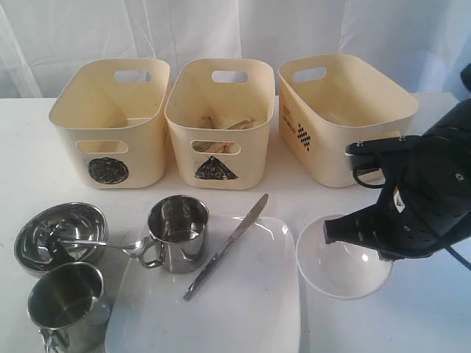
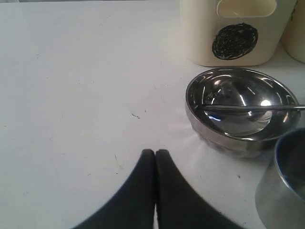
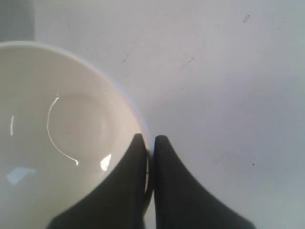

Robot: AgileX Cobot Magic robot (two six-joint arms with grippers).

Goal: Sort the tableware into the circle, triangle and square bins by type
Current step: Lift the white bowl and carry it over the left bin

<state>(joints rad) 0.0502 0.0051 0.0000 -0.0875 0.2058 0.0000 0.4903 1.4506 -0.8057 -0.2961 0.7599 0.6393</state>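
Note:
The white bowl [image 1: 344, 265] [image 3: 62, 138] sits on the table to the right of the white square plate [image 1: 250, 301]. My right gripper [image 1: 329, 232] [image 3: 149, 139] is shut on its rim, one finger inside and one outside. A knife [image 1: 228, 246] and a steel mug [image 1: 176, 234] rest on the plate. A second mug [image 1: 66, 305] [image 2: 286, 186] stands front left. The steel bowl [image 1: 62, 235] [image 2: 240, 109] has the spoon [image 1: 96, 243] [image 2: 252, 108] lying across it. My left gripper [image 2: 155, 151] is shut and empty over bare table. I cannot see the fork.
The circle bin [image 1: 110, 121] [image 2: 233, 33], the triangle bin [image 1: 219, 125] and a third cream bin [image 1: 346, 118] turned sideways line the back. Wooden chopsticks [image 1: 224, 125] lie in the triangle bin. A white curtain hangs behind.

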